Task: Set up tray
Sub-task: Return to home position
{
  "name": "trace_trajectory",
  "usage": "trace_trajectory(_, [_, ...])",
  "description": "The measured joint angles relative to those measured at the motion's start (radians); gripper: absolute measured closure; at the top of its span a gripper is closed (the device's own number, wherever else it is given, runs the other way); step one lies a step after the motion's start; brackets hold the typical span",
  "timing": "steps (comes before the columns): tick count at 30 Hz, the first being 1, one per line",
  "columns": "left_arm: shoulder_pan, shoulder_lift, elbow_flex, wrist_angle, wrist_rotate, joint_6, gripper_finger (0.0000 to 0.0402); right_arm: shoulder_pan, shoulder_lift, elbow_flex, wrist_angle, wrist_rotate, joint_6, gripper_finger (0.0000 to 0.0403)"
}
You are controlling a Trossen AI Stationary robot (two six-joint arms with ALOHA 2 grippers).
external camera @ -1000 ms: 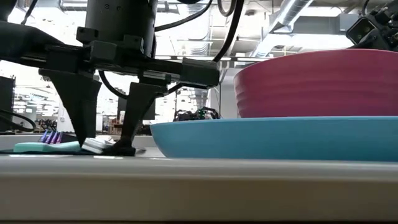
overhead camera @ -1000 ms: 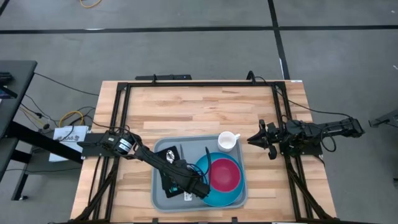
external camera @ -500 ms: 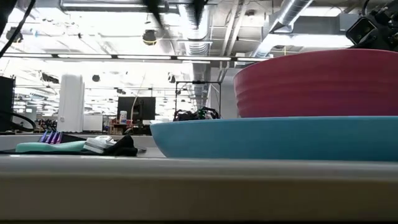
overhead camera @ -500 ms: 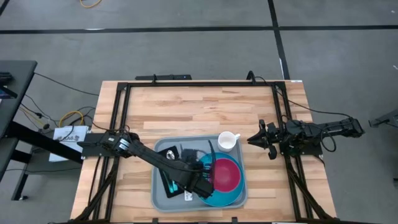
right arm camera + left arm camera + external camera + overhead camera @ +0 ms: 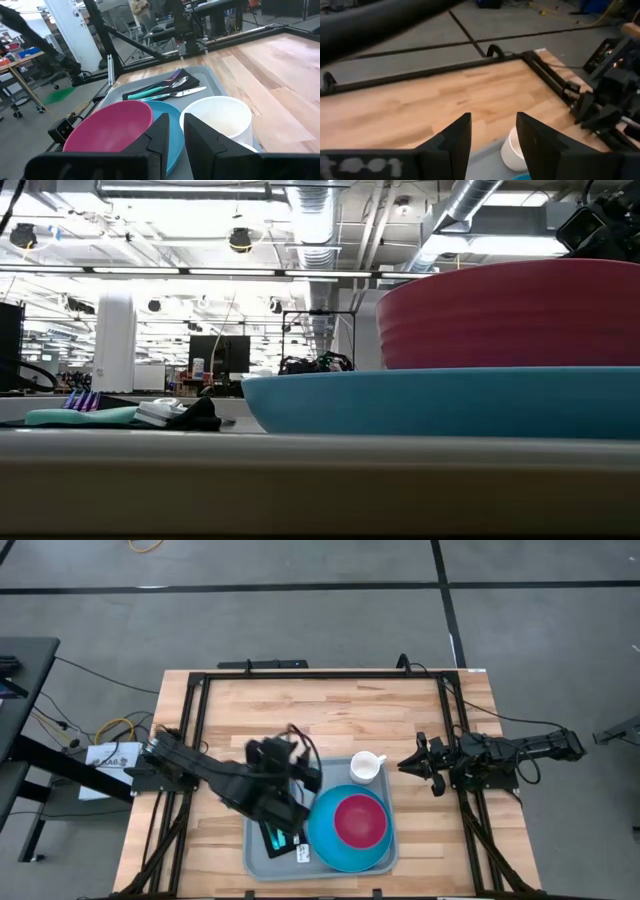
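The grey-blue tray (image 5: 256, 858) lies near the table's near edge. It carries a blue plate (image 5: 325, 840) with a pink bowl (image 5: 360, 821), a white cup (image 5: 367, 767) at its far right corner, and cutlery (image 5: 165, 90) lying on a black napkin (image 5: 276, 837). My left gripper (image 5: 303, 772) hovers open above the tray's far left part, and its wrist view (image 5: 492, 132) shows nothing between the fingers. My right gripper (image 5: 402, 765) waits right of the cup, fingers nearly together (image 5: 176, 132) and empty.
A black frame (image 5: 300, 675) runs around the wooden table top. Bare wood (image 5: 320, 715) lies between the tray and the far edge. In the low view the plate (image 5: 440, 400) and bowl (image 5: 510, 315) fill the right side, with the cutlery (image 5: 165, 413) at the left.
My left gripper has risen from the cutlery on the napkin and drawn back toward the table's far left, leaving the low view. The cutlery and napkin stay lying on the tray where they were.
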Motion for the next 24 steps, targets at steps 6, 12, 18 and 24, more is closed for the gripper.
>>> trace_trajectory(6, [-0.005, -0.187, -0.22, 0.245, 0.007, 0.207, 0.0274, 0.0, 0.0, 0.0, 0.0, 0.0, 0.0, 0.0352])
trace_trajectory(12, [0.027, -0.408, -0.563, 0.548, 0.138, 0.445, 0.032, 0.0, 0.0, 0.0, 0.001, 0.0, 0.0, 0.0352])
trace_trajectory(18, [0.08, -0.682, -0.911, 0.921, 0.279, 0.65, 0.0356, 0.0, 0.0, 0.0, 0.001, 0.0, 0.0, 0.0352])
trace_trajectory(24, [0.15, -0.954, -1.223, 1.293, 0.416, 0.873, 0.0361, 0.0, 0.0, 0.0, 0.001, 0.0, 0.0, 0.0352])
